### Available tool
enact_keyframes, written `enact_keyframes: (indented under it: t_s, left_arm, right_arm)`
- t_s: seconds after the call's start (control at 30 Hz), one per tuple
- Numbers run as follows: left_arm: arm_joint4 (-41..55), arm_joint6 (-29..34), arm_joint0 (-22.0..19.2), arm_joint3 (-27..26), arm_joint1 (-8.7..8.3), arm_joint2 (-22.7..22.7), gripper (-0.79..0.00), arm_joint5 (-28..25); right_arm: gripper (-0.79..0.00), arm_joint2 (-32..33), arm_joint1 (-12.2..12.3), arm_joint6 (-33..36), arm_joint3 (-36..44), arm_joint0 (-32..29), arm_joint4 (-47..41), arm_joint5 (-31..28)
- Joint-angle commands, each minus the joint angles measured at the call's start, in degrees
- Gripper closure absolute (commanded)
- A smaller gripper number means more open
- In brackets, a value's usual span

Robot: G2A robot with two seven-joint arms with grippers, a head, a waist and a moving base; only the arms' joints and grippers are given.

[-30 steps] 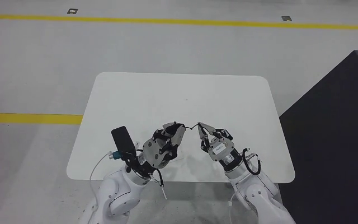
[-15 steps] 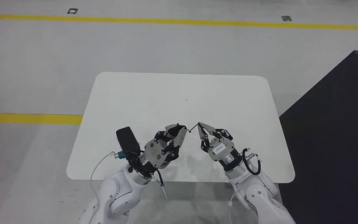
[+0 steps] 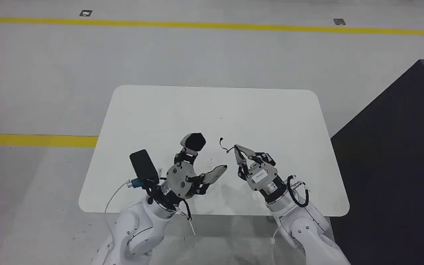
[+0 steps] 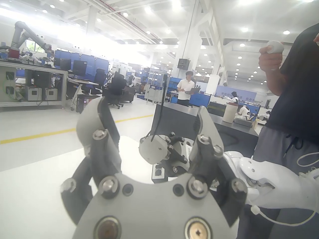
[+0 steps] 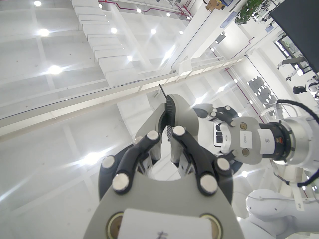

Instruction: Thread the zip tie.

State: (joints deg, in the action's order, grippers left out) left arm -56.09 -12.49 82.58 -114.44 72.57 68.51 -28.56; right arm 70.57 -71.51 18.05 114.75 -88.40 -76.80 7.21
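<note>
Over the table [image 3: 265, 112], right gripper [image 3: 236, 152] pinches the zip tie [image 5: 163, 92].

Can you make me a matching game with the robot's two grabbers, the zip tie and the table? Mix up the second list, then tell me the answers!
Things:
1. left gripper
2. right gripper
3. zip tie
4. table

States:
A. white, lying below both grippers
B. open wide, holding nothing
C. thin and black, poking out from pinched fingers
D. shut, pinching something thin

Pairs: 1-B, 2-D, 3-C, 4-A.
</note>
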Motion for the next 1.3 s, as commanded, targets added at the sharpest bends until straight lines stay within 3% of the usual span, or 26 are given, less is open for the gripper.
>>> enact_keyframes:
  t_s: [0.0, 0.27, 0.43, 0.63, 0.77, 0.83, 0.93, 1.27]
  left_arm:
    - [1.82, 2.32, -0.03, 1.16, -0.17, 1.41, -0.785, 0.38]
    - [1.82, 2.32, -0.03, 1.16, -0.17, 1.41, -0.785, 0.38]
    - [-10.07, 1.79, 0.33, 1.30, -0.44, -0.02, -0.785, -0.05]
    - [-12.31, -1.63, 1.06, 1.61, -0.25, -2.47, -0.785, 0.37]
    - [-12.47, -1.96, 1.24, 1.40, -0.03, -3.69, -0.668, 2.70]
    - [-12.52, -2.20, 1.01, 1.61, 0.13, -4.30, -0.554, 4.13]
    - [-12.66, -1.75, 0.38, 2.11, 0.32, -5.23, -0.456, 5.23]
    - [-13.08, -2.22, -0.11, 2.21, 0.48, -6.21, -0.363, 5.59]
  right_arm:
    - [0.000, 0.00, 0.00, 0.00, 0.00, 0.00, 0.00, 0.00]
    - [0.000, 0.00, 0.00, 0.00, 0.00, 0.00, 0.00, 0.00]
    - [0.000, 0.00, 0.00, 0.00, 0.00, 0.00, 0.00, 0.00]
    - [0.000, 0.00, 0.00, 0.00, 0.00, 0.00, 0.00, 0.00]
    - [0.000, 0.00, 0.00, 0.00, 0.00, 0.00, 0.00, 0.00]
    - [0.000, 0.00, 0.00, 0.00, 0.00, 0.00, 0.00, 0.00]
    - [0.000, 0.00, 0.00, 0.00, 0.00, 0.00, 0.00, 0.00]
    - [0.000, 0.00, 0.00, 0.00, 0.00, 0.00, 0.00, 0.00]
